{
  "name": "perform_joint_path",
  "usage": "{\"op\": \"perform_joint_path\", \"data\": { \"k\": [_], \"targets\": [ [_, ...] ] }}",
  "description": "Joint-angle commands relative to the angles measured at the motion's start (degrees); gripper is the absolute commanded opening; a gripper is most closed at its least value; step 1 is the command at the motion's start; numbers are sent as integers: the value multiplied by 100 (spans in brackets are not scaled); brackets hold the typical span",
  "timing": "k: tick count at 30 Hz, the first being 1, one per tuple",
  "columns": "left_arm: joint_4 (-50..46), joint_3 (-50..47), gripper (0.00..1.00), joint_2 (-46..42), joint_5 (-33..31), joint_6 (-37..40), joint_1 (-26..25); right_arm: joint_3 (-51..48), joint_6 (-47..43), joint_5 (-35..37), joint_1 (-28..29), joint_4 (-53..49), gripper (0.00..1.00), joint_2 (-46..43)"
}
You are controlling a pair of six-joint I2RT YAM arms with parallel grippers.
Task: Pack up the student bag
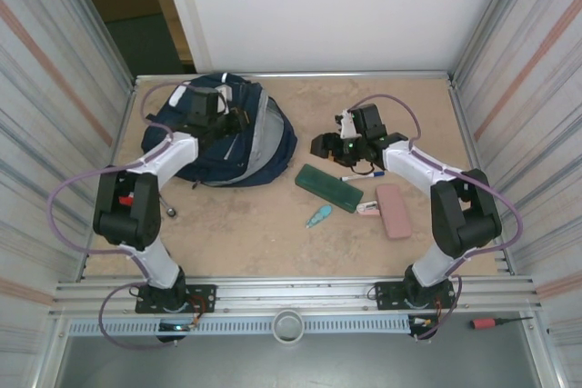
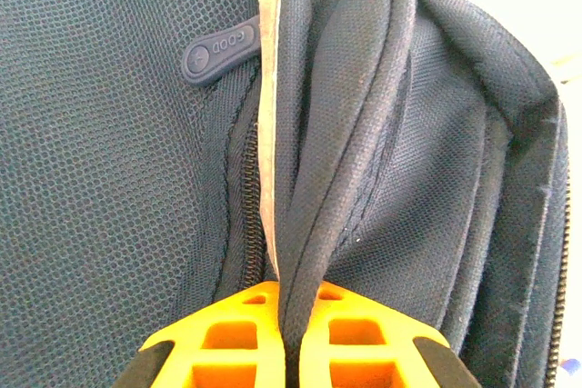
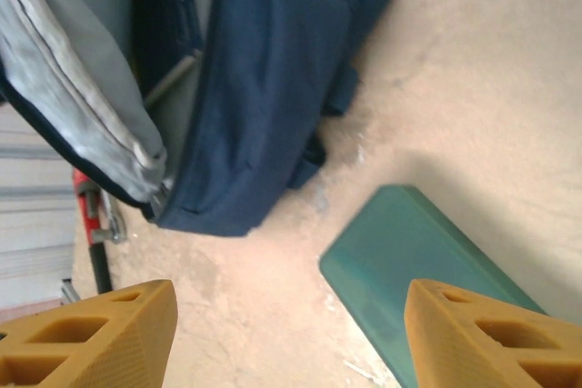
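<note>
My left pincer point(image 2: 296, 324) is clamped shut on a piped fold of the student bag point(image 1: 227, 138). The navy cloth runs up between my orange fingers, just beside the zip and its rubber pull point(image 2: 218, 50). The bag lies slumped at the far left of the surface point(image 1: 255, 243), its grey panel turned toward the middle.

The fold is thin, so if I pull on it, it may slide out of the grip. Nothing pins the bag down, so the whole bag may also drag along instead of gaping open, and it could shove into the things beside it.

My right pincer point(image 3: 291, 333) stands wide open and holds nothing. It hovers over bare board between the bag's edge and the dark green pencil case point(image 1: 328, 187). That case is flat and broad, so a careless descent could land a finger on its lid or knock it into the pen point(image 1: 362, 174) just beyond it.

On the pale, speckled board a small teal object point(image 1: 318, 217) lies near the case. Further right is a pink oblong point(image 1: 394, 211) (an eraser or a slim case, I cannot tell). Corrugated metal walls close both sides and a white panel closes the back. Aluminium rails run along the near edge, with a red-handled screwdriver point(image 1: 496, 323) on them at the right.
</note>
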Motion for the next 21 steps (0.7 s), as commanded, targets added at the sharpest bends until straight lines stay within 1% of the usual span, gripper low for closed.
{"op": "perform_joint_path", "data": {
  "k": [1,5,8,9,10,11,14,15,17,19,21],
  "targets": [
    [816,391,0,297,-443,-709,-230,-153,-226,201,21,-181,66,-343],
    [1012,981,0,824,-587,-1080,-596,-224,-280,356,7,-242,66,-452],
    [954,1482,0,1163,-557,-1119,-872,-226,-273,375,4,-205,66,-447],
    [925,1602,5,1236,-455,-1074,-927,-226,-258,362,13,-192,66,-429],
    [947,1708,15,1286,-299,-1015,-968,-226,-240,349,18,-146,66,-411],
    [923,1779,22,1299,-144,-887,-976,-226,-220,340,36,-90,66,-384],
    [529,1782,41,1059,86,-297,-893,-130,-213,467,244,0,66,-240],
    [415,1682,45,897,117,-71,-842,-60,-227,517,347,30,66,-157],
    [249,1186,53,439,72,365,-699,174,-223,578,621,108,66,112],
    [87,559,58,-99,-165,639,-519,478,-227,550,864,175,66,451],
    [-6,-167,62,-618,-395,739,-282,828,-235,606,1077,195,66,828]
  ]
}}
